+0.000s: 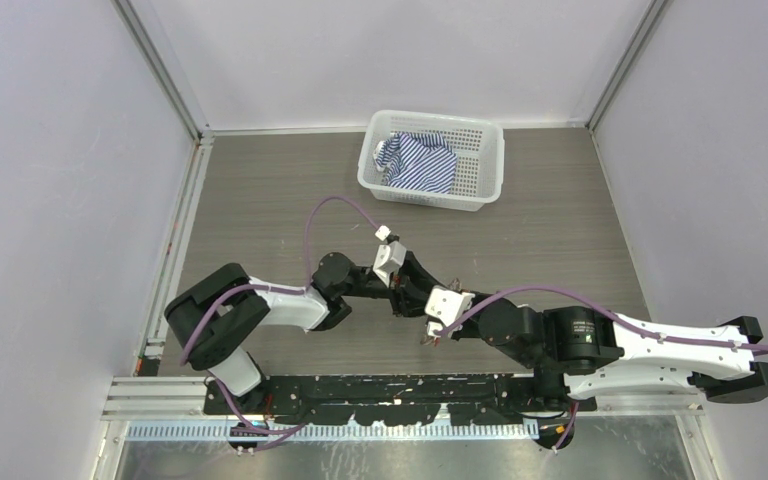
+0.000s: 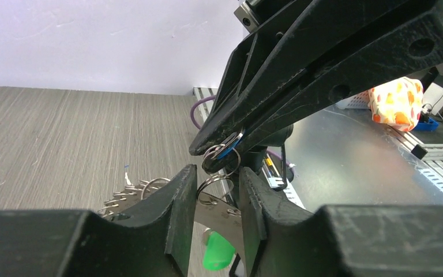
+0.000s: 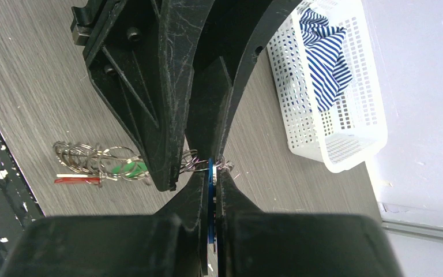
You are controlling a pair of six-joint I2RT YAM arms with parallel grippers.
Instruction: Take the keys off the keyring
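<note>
While the R gripper (image 3: 212,173) is clamped flat on the blue key (image 3: 210,199), head sandwiched between its pads, the L gripper (image 2: 218,173) stands narrow opposite it, tips straddling a small split ring (image 2: 213,187) and a silvery blade; whether the L pads bite or only bracket the ring, can't tell. Both meet mid-table (image 1: 260,200), nearer the near edge than the far basket (image 1: 485,170); the keyring (image 3: 89,158) bunches just left of the L tips in the R wrist view, w/ the red key (image 3: 76,180) and a green tag (image 3: 128,169) on it; can't tell if the bunch rests on the table or hangs.

Step in hand, as I read it: working the blue key off its split ring. To do it well: R grip firm and flat so the head can't pivot; L should pinch the ring's wire itself, not the blade beside it, close to the key's hole; feed the key round the coil w/ small rotations, not a straight pull, since a tug would prob. drag the whole bunch along; tips close together and approx in line so the thin wire doesn't twist out; main risk: ring slips and springs shut.
</note>
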